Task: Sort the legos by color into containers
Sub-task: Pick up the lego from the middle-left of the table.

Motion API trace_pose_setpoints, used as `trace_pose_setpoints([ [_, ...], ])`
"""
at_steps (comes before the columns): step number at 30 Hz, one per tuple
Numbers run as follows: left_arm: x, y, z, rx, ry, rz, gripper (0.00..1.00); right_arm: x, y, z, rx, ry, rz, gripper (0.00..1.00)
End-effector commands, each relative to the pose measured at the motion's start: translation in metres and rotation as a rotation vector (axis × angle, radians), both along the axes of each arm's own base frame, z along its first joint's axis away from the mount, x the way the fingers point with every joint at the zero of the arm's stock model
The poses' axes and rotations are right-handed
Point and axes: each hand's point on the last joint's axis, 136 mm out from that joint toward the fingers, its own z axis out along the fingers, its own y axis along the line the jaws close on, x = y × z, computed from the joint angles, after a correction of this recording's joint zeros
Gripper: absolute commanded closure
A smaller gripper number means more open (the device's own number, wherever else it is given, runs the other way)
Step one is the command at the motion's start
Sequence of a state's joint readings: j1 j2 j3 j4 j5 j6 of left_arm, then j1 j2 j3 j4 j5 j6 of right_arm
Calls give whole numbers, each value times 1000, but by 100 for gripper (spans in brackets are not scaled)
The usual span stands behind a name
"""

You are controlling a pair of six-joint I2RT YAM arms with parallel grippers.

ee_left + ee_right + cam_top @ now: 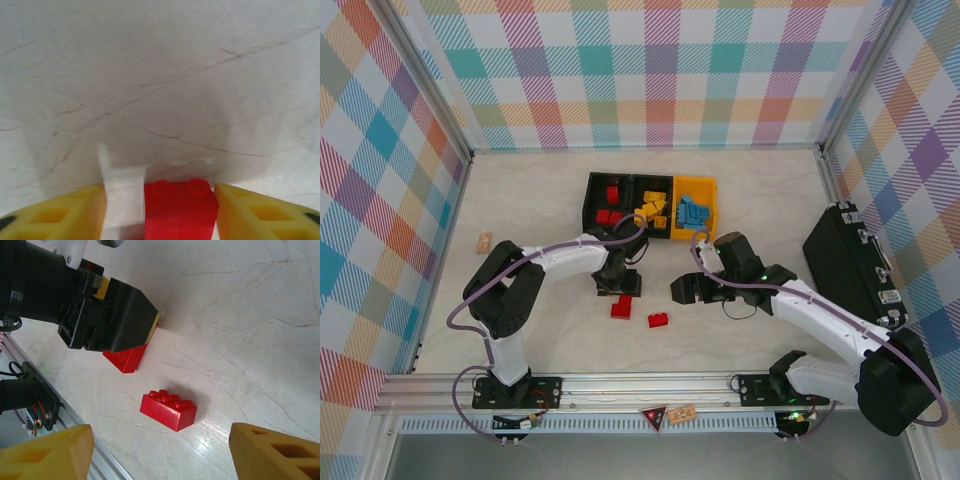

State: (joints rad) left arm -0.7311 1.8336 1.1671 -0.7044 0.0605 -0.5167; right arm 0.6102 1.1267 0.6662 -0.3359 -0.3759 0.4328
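Three red legos lie loose on the counter (740, 190), all close to the hands. The left hand (160, 192) is lowered over one red lego (181, 210), its yellow fingers (60, 215) apart and not clamped. The brick sits between them, against the right-side finger, with a strip of bare counter showing between it and the other finger. Another red lego (168, 410) lies studs up just to the right of the left hand and a little nearer the arm bases, touching nothing. The right hand (160, 445) hovers above and near this brick with its fingers spread wide and nothing between them.

Just beyond the left hand stand the containers (651, 208), three bins joined in a row. The left black bin (592, 205) holds red bricks, the middle black bin (638, 195) holds yellow-orange ones, and the yellow-orange bin (708, 215), beyond the right hand, holds blue ones.

Well to the right of the right hand lies a black case (850, 262). Left of the left hand sits a small tan card (483, 242).
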Motion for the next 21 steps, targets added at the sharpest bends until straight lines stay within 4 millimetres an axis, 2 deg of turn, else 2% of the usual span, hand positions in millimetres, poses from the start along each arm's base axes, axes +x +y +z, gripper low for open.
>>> trace_pose_setpoints([
  [1,-7,2,-12,25,26,7,53,-1,2,-4,4,0,5,28],
  [6,2,2,-1,40,-10,-1,63,0,1,-4,-1,-4,0,28],
  [13,14,1,18,37,-64,-2,64,1,2,-7,0,1,-3,28],
  [16,26,3,30,34,-95,5,64,2,3,-6,2,1,-3,28],
  [21,57,12,59,26,-170,31,64,5,4,-2,4,-15,-7,28],
])
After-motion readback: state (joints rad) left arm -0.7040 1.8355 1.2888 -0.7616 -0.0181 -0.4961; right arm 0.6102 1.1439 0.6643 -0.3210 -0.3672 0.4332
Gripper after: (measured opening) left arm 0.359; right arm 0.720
